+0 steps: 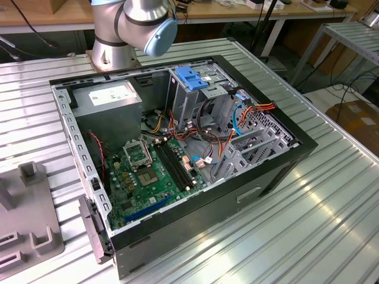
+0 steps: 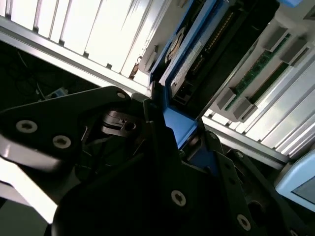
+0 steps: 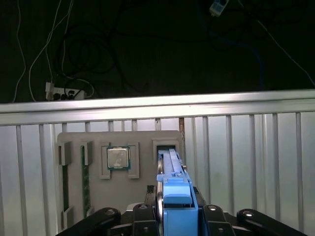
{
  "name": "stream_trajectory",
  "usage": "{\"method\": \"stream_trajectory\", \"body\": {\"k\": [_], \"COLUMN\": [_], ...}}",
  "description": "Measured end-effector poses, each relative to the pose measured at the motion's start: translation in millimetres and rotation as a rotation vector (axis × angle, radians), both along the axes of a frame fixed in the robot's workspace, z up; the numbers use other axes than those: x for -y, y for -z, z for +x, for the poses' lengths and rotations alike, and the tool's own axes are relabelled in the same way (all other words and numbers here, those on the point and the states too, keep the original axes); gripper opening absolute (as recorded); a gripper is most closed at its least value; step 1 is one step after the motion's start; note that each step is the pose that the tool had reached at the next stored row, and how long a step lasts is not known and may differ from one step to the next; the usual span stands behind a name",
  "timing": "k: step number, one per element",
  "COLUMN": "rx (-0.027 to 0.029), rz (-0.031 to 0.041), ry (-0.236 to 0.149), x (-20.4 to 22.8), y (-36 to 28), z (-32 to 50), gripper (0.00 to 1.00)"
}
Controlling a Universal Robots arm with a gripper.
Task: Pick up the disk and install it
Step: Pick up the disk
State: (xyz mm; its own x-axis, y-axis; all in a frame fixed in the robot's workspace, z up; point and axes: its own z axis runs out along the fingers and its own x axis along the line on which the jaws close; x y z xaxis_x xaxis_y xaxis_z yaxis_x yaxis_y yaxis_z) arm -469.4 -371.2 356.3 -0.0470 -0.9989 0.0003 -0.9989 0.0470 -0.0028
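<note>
flat grey metal disk with bright blue plastic rail point(image 3: 175, 194) hangs above slot of grey plastic parts tray point(image 3: 113, 196), beside square silver processor chip point(image 3: 118, 158) in same tray. black pincer point(image 3: 176, 214) closed on disk's blue end, likely because upright slot left only that edge exposed.

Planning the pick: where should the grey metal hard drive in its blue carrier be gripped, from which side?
Likely across the flat faces of the grey metal hard drive in its blue plastic carrier, at its blue end, coming straight toward the flat grey slotted tray: it stood on edge in a slot there, leaving only that end free.
</note>
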Motion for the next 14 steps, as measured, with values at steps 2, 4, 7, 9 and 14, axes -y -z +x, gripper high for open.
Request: {"method": "stream_trajectory", "body": {"k": [2,4,7,9,14], "rx": [-0.0001,-0.0001,0.0,0.0001,-0.0001], "rz": [-0.0003,-0.0005,-0.0008,-0.0008,-0.001], "ry": [0.0,0.0,0.0,0.0,0.0], "x": [0.0,0.0,0.0,0.0,0.0], "y": [-13.9,-25.8,-32.8,-32.8,-32.9], "z": [0.0,0.0,0.0,0.0,0.0], "gripper": [0.37,0.37,0.37,0.37,0.37]}}
